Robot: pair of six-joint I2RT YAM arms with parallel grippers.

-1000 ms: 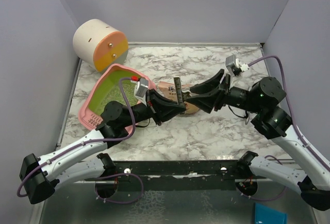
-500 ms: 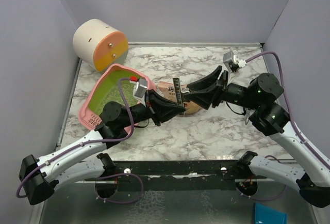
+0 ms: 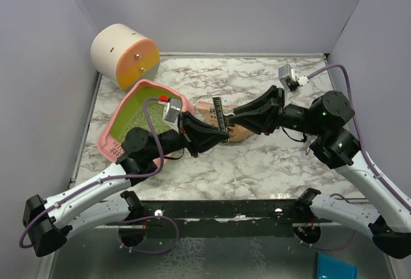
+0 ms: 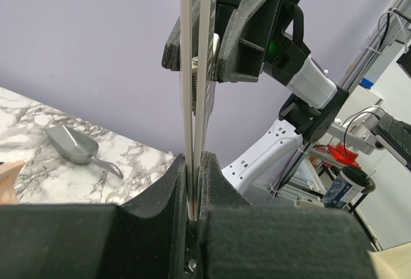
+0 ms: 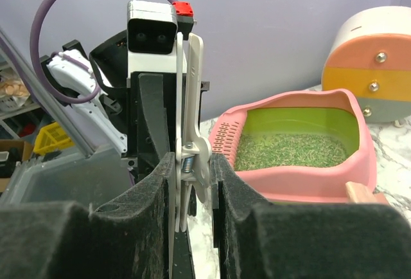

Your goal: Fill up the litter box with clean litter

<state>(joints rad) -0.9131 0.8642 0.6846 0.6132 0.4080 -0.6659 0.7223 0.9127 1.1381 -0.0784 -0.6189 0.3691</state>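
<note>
The pink litter box (image 3: 114, 139) lies at the table's left, its green bottom partly covered by clean litter (image 3: 136, 122); the right wrist view shows the box (image 5: 302, 179) and the litter (image 5: 289, 150) too. A long cream bag clip (image 3: 220, 113) stands on edge over a tan paper bag (image 3: 239, 135) at mid-table. My left gripper (image 3: 219, 133) is shut on one end of the clip (image 4: 196, 67). My right gripper (image 3: 232, 116) presses both pads against the clip's spring hinge (image 5: 190, 161) from the opposite side.
A cream-and-orange cylinder (image 3: 124, 54) lies at the back left beside the box. A metal scoop (image 4: 74, 145) rests on the marble in the left wrist view. Purple walls enclose the table on three sides.
The right gripper's jaws have narrowed from about half open onto the clip's hinge, and its arm has stayed almost still. The left gripper keeps its hold.
</note>
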